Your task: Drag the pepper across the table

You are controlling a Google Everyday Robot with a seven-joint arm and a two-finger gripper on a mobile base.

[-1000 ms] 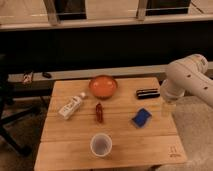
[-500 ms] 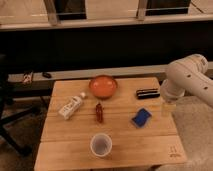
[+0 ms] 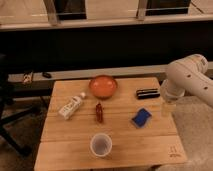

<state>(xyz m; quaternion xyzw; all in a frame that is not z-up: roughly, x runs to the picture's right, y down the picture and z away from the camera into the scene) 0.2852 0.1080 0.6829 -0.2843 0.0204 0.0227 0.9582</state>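
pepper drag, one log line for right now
pepper mid-table, untouched | gripper at right edge of table, apart from pepper | drag not started

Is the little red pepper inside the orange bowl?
No, the pepper lies on the table outside the bowl, while the gripper hangs at the table's edge, away from it.

Table (image 3: 65, 145): pepper (image 3: 99, 112), bowl (image 3: 103, 86), bottle (image 3: 71, 106), cup (image 3: 101, 145), sponge (image 3: 141, 117), case (image 3: 148, 93); gripper (image 3: 167, 108) at edge

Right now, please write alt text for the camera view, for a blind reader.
A small red pepper lies at the middle of a wooden table, between an orange bowl and a cup. The robot's gripper hangs over the right edge, near a blue sponge, apart from the pepper.
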